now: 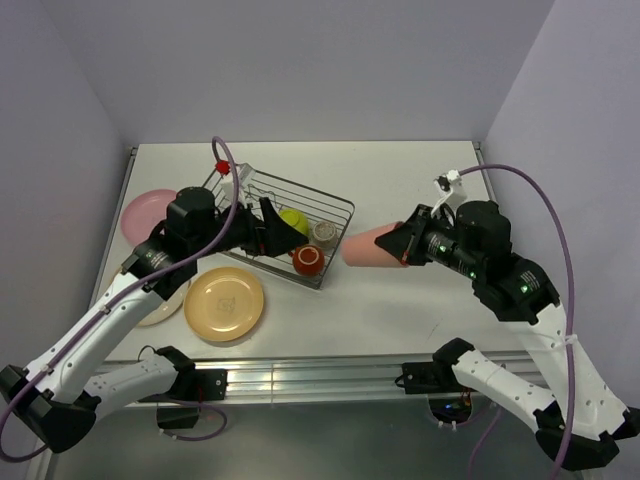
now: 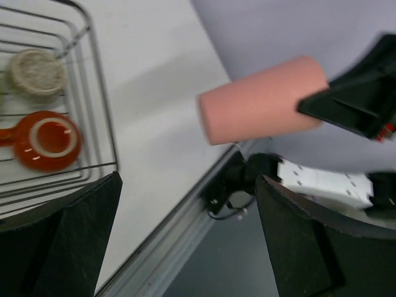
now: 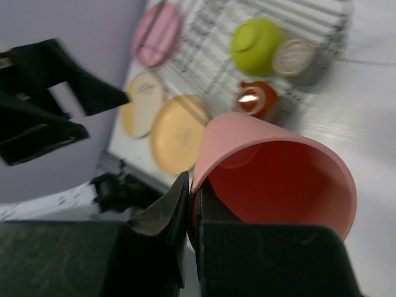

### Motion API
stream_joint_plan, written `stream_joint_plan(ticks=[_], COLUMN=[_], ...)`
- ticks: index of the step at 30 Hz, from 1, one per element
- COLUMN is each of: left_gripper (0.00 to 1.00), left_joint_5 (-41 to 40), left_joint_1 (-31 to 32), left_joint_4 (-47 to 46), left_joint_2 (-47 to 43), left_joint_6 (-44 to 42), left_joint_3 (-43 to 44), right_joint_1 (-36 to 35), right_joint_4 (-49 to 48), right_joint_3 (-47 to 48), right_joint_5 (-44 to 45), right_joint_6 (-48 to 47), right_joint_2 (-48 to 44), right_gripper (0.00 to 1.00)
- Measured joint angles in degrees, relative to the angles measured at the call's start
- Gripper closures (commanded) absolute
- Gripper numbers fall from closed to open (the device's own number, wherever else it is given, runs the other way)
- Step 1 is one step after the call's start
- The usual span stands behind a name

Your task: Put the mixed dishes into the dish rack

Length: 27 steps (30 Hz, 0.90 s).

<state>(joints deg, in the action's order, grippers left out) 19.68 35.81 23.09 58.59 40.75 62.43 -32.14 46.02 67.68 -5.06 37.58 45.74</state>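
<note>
Rack (image 1: 310, 192) with bowl (image 1: 294, 220), mug (image 1: 308, 260), cup (image 1: 324, 232)

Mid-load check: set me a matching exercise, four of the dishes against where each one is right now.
Dishes
1. salmon-pink tapered tumbler
2. small red mug
3. tan-orange round plate
4. pink round plate

Places
A. flat on the white table, close to its left edge
B. inside the silver wire dish rack
C. pinched at its rim by the right gripper
D. flat on the table, just on the near side of the rack

Pairs: 1-C, 2-B, 3-D, 4-A
</note>
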Motion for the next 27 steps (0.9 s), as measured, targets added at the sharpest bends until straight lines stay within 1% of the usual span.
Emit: stream_joint_plan(ticks=[2,6,10,13,18,23,27], left_gripper=[0.03,0.03,0.03,0.03,0.05,0.08,0.09], left_joint_5=[5.2,13.66,18.56,21.0,23.39,24.76,25.42], left_joint_1=[0.0,0.0,0.0,0.0,0.0,0.0,0.0], left_joint_4=[-2.84,-8.35,-11.74,-13.7,-17.22,-21.62,-23.93], left_joint_2=[-1.05,-2.4,-3.43,-3.91,-4.07,-5.79,-7.5], left_joint_6=[-0.46,-0.57,-0.39,0.39,1.88,4.02,5.35], left_joint_3=[-0.94,-4.33,-7.93,-9.77,-11.3,-13.51,-13.9], right_joint_1=[1.66,2.64,3.15,3.45,3.85,4.04,4.07], right_joint_4=[-4.04,-12.11,-18.49,-23.76,-32.85,-38.38,-43.04], right_joint_3=[-0.57,-4.13,-7.15,-8.31,-10.95,-12.26,-13.81], right_joint_5=[-8.44,-22.69,-31.87,-36.89,-42.47,-45.13,-45.7], right_joint_6=[0.17,2.56,6.21,8.83,14.05,17.42,19.71], right_joint_2=[0.55,1.81,2.78,2.73,2.73,3.39,3.58], right_gripper=[1.0,1.0,1.0,1.0,1.0,1.0,1.0])
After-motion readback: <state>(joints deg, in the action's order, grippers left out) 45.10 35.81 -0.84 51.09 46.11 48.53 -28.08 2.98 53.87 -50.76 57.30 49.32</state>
